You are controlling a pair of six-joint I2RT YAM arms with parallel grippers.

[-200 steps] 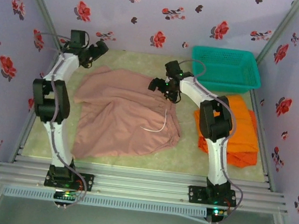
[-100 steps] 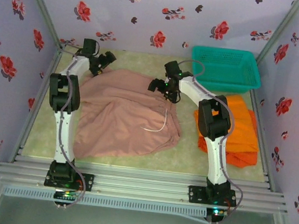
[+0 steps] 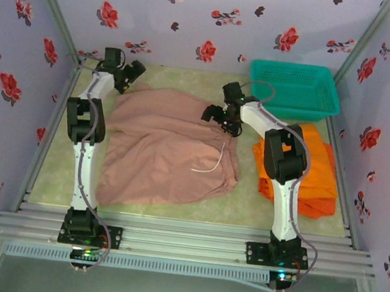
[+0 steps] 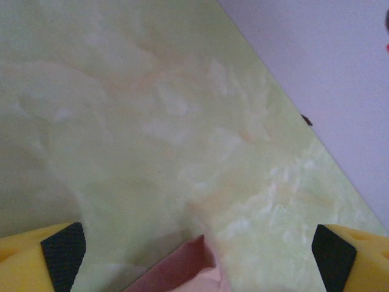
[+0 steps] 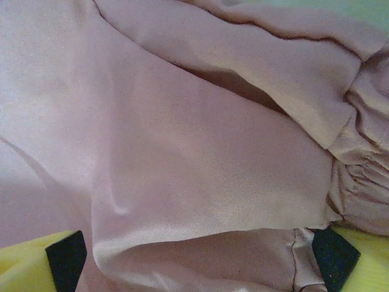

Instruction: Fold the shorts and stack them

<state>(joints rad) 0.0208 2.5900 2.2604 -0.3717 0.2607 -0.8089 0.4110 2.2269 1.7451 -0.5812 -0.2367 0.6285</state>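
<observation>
Left gripper is gaping wide and holding nothing, sitting over bare table at the far corner of the pink shorts. Right gripper is gaping too, empty, over mid-table pink cloth; contact unclear. Orange shorts are lying right, partly hidden behind the right arm.

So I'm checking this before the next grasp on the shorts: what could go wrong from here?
The left gripper has just a corner tip of the pink-brown shorts between its open fingers, so it might miss or slip. The right gripper, open over overlapping folds near the waistband, may pinch several layers. The loose white drawstring could snag.
</observation>
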